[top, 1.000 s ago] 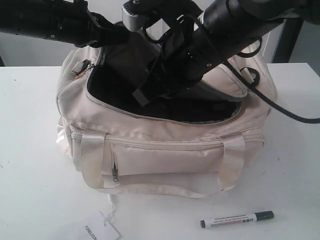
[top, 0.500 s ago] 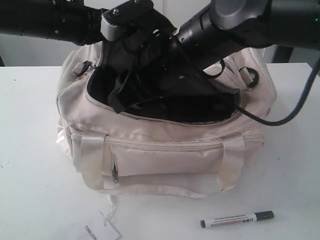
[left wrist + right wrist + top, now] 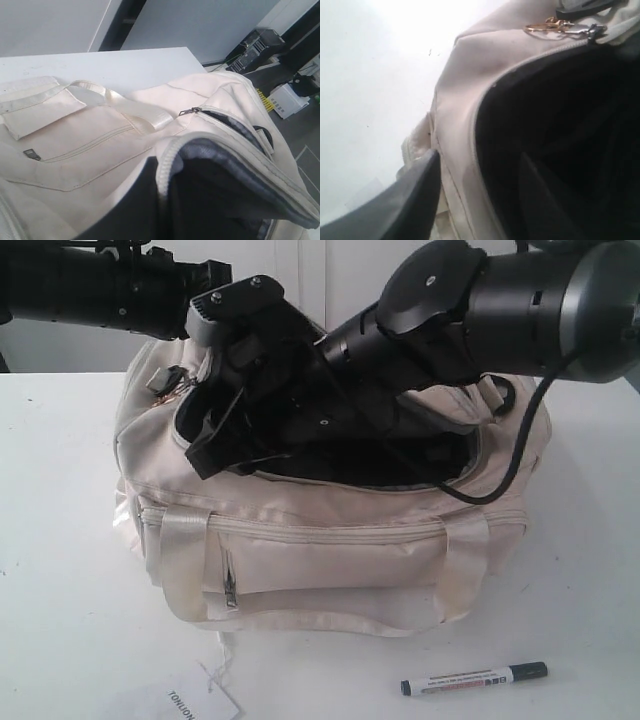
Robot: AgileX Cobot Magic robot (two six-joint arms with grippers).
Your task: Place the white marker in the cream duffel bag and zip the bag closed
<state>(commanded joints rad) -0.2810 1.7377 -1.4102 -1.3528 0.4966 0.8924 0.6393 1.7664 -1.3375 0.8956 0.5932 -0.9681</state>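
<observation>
- Lying on the tabletop in front of the cream duffel bag, toward its right end and well apart from it, the white marker is untouched; a paper tag sits in front of the bag's left end
- On the bag's front face the front pocket is zipped, while the main opening on top gapes and shows dark lining
- Over the bag's left end the right pincer, reaching across, stands wide, one finger outside the rim and one inside; it grips nothing
- At that same end of the bag the gold ring zip pull rests at the corner of the opening
- Above the bag's back left corner comes the left arm; its camera looks down on the rim, and its pincer is shut
- Step in hand, as I judge it: readying the bag's mouth, with the pickup not yet begun
- Next, the right pincer likely has to close on the bag's rim at the left end of the opening
</observation>
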